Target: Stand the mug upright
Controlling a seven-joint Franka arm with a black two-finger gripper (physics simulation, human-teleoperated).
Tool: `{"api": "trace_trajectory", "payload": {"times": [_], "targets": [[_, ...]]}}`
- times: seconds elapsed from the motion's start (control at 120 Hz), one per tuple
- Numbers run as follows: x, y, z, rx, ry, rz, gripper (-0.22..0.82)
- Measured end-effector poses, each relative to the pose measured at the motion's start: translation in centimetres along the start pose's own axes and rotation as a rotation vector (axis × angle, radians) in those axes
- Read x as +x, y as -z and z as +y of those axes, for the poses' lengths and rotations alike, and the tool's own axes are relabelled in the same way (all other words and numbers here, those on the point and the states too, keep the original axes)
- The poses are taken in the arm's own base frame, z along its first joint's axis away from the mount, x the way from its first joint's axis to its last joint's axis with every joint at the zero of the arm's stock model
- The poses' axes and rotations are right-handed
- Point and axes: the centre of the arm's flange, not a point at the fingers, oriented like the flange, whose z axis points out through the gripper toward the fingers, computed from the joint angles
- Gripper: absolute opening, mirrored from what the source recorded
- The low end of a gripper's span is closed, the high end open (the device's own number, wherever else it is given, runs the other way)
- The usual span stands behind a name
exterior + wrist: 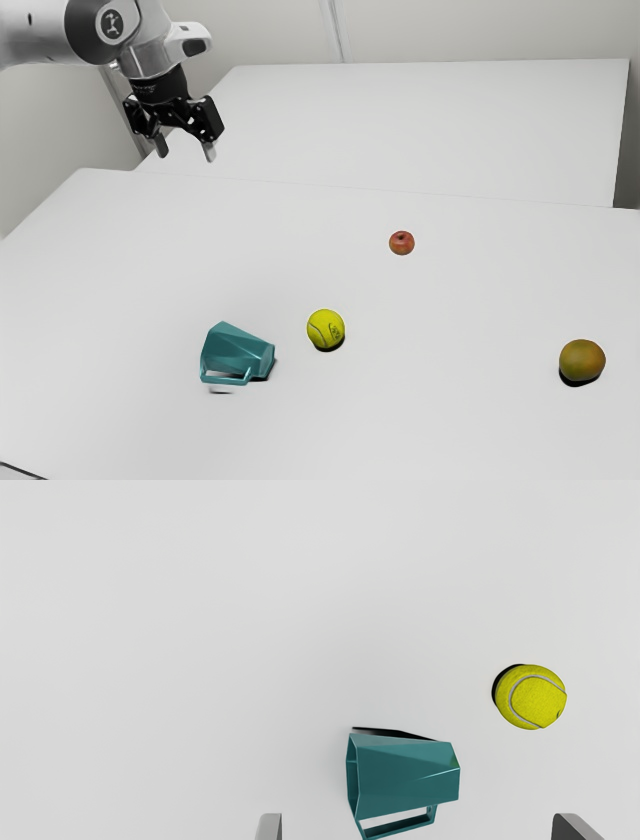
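High above the table, at the exterior view's upper left, the gripper [185,152] hangs with its fingers wide apart and nothing between them. A teal faceted mug [236,352] lies on its side on the table, well below the hand. In the wrist view the same mug [405,777] has its mouth facing away from the tennis ball and its handle out to one side. The open gripper [416,825] shows its two fingertips far apart, with the mug lying on the table below them.
A yellow tennis ball [326,329] [531,697] rests near the mug's base end. Farther off on the white table [450,430] are a small red apple [401,243] and a brownish-green round fruit [581,360] at the exterior view's right.
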Motion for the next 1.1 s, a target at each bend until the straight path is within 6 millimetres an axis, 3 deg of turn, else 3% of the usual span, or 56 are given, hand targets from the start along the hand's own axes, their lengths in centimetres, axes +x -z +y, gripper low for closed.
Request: {"api": "trace_trajectory", "payload": {"times": [0.233,0.383,0.592,0.708,0.908,1.1], "targets": [[-0.9,-0.3,0.2,-0.002,-0.004,-0.01,0.59],[-2.0,-1.8,0.0,-0.014,-0.002,-0.039,0.59],[-4.2,-6.7,-4.6,-0.145,0.098,-0.069,0.59],[-5.2,-10.2,-6.3,-0.242,0.145,-0.062,0.59],[-6.6,-16.4,-7.0,-0.396,0.207,-0.035,0.59],[-8.3,-20.3,-7.8,-0.513,0.275,0.01,0.59]]}}
